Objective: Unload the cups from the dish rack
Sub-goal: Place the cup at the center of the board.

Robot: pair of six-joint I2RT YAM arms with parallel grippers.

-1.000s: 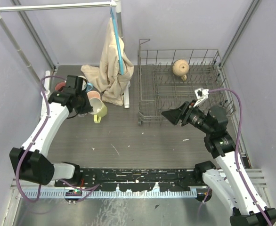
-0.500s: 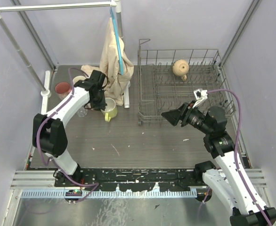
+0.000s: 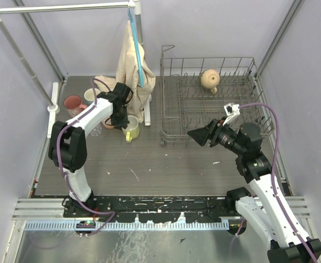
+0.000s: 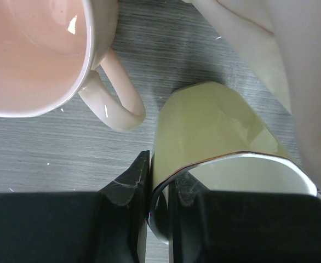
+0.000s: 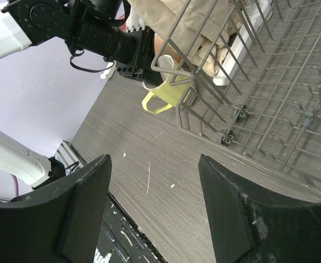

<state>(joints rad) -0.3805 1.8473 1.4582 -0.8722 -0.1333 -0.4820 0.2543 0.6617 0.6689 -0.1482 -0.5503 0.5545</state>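
My left gripper (image 3: 124,117) is shut on the rim of a yellow-green mug (image 3: 131,129), left of the dish rack (image 3: 188,109). In the left wrist view its fingers (image 4: 129,181) pinch the mug's wall (image 4: 215,131), one inside and one outside. A pink mug (image 4: 34,49) stands right beside it. A salmon mug (image 3: 73,102) and a cream mug (image 3: 90,96) stand farther left. One tan cup (image 3: 210,79) lies at the back of the rack. My right gripper (image 3: 200,135) hangs open over the rack's front edge, holding nothing (image 5: 155,164).
A beige cloth (image 3: 130,82) hangs from a rail and drapes onto the table just behind the mugs, next to a white stand foot (image 3: 147,112). A clear glass (image 3: 96,130) stands left of the pink mug. Purple walls close in on both sides.
The left gripper has carried the yellow-green mug a little to the right. The right arm has stayed still.
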